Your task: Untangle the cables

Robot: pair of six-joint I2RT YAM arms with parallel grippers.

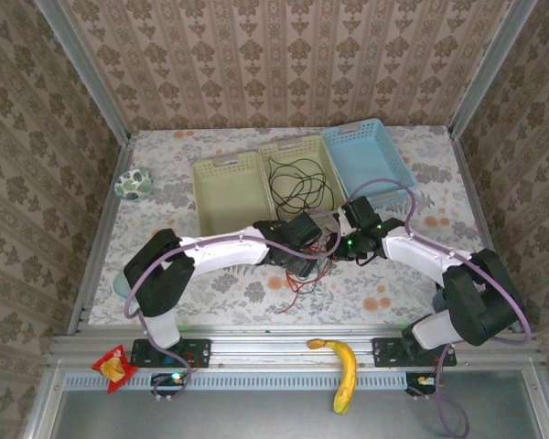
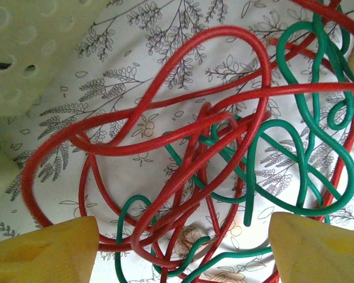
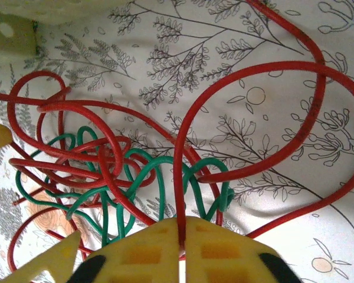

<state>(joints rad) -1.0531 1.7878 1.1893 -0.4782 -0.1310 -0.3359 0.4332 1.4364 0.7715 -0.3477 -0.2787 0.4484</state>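
Note:
A red cable [image 2: 183,127] and a green cable [image 2: 301,159] lie knotted together on the floral cloth. My left gripper [image 2: 183,247] hangs just above the knot, open, its yellow fingertips [image 2: 47,250] wide apart on either side of the strands. My right gripper [image 3: 182,247] is shut on a strand of the red cable [image 3: 183,153], which rises from between the yellow pads [image 3: 141,253]; green loops [image 3: 159,171] lie just beyond. In the top view both grippers meet over the tangle [image 1: 302,279] at mid-table. The black cable [image 1: 297,178] lies coiled in the middle basket.
Three baskets stand at the back: two pale yellow-green ones [image 1: 227,187] and a blue one [image 1: 371,151]. A green-patterned ball [image 1: 133,184] sits at the far left. A banana [image 1: 345,370] and a red snack packet [image 1: 115,368] rest on the front rail.

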